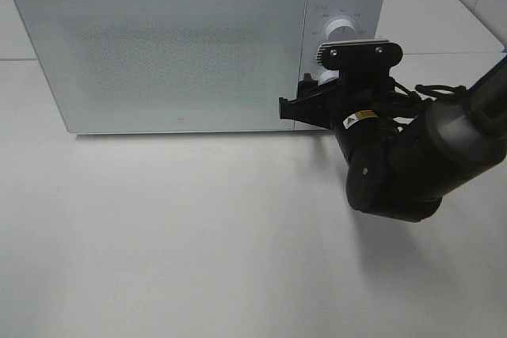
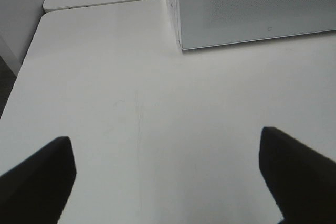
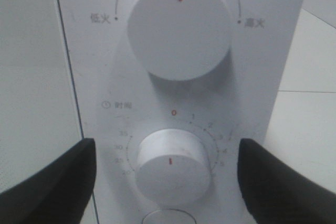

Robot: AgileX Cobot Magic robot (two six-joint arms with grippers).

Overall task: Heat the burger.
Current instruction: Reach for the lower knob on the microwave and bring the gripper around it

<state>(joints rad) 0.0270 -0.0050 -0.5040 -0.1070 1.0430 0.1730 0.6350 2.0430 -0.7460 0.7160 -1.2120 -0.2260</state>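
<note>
My right gripper [image 3: 167, 153] at the microwave's [image 1: 158, 53] timer knob [image 3: 170, 174].
Jaws wide, 1 finger each side, gripping nothing; my left gripper [image 2: 165, 153] likewise spread, empty, over the table [image 2: 121, 66].

The microwave door [image 1: 158, 45] looks finely speckled matt, its dials [image 3: 178, 24] smooth plastic.

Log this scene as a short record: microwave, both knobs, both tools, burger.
microwave: stands on the white table, door shut
upper knob: red mark midway between its two printed labels
lower knob: timer dial, red mark towards the 0
right tool: open, one finger on each side of the lower knob, not closed on it
left tool: open, over bare table, holding nothing
burger: not visible in any view
</note>
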